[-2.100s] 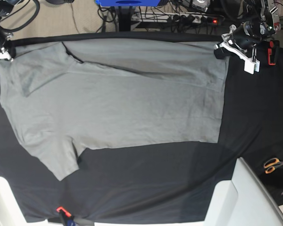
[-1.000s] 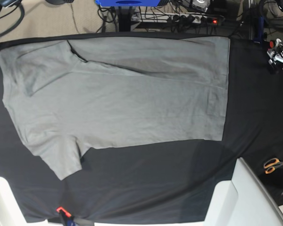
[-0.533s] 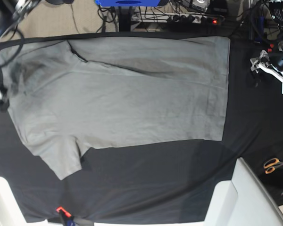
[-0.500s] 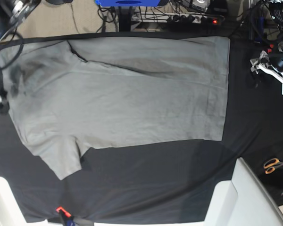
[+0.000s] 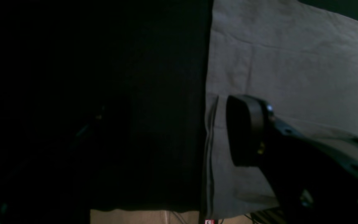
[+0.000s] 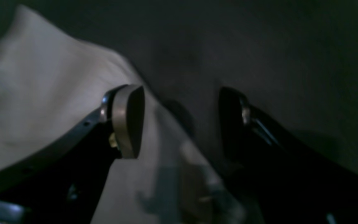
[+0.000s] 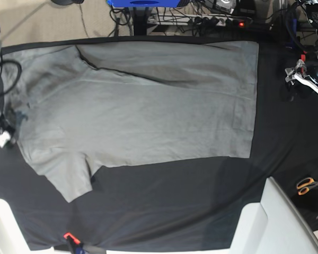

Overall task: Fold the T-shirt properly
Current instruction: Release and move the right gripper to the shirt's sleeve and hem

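- Grey cotton, the T-shirt (image 7: pixel 143 106) lies flat across the upper half of the black table cloth (image 7: pixel 164 206), far long edge already folded in, hem at 3 o'clock, one sleeve free at 7 o'clock.
- At 9 o'clock the right gripper (image 6: pixel 179 121) straddles the shirt's edge with jaws apart, holding nothing, probably lining up a pinch.
- At 3 o'clock the left gripper (image 7: pixel 302 74) hangs over bare cloth, well apart from the hem; its jaws are part open.
- Orange-handled scissors (image 7: pixel 309 185) lie at 4 o'clock.
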{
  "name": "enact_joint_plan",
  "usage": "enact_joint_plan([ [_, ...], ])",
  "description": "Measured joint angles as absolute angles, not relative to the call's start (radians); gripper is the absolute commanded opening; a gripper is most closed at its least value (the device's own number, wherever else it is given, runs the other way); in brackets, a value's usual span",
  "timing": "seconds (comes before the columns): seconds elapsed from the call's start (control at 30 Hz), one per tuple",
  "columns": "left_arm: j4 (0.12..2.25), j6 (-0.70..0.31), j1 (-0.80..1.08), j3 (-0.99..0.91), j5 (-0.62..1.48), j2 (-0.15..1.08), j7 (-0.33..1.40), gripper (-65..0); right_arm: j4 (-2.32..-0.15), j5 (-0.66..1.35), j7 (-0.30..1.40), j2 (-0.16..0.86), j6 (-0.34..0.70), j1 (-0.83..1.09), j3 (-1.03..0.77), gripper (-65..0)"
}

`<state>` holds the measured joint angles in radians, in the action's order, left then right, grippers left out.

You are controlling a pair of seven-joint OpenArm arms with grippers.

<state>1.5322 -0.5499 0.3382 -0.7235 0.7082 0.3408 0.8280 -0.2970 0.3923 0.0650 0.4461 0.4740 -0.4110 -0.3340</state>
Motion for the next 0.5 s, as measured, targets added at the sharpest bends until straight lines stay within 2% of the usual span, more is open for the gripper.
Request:
enact_joint_plan([
  [0.17, 1.532, -0.55, 0.342, -0.723, 0.708, 0.338, 0.828, -19.4, -0.268, 0.397, -0.013, 0.42, 0.429, -0.424, -0.242, -29.0],
  [0.5, 1.532, -0.55, 0.345, -0.723, 0.708, 0.339, 0.828, -19.4, -0.262, 0.411, -0.04, 0.412, 0.426, -0.428, -0.134, -29.4],
])
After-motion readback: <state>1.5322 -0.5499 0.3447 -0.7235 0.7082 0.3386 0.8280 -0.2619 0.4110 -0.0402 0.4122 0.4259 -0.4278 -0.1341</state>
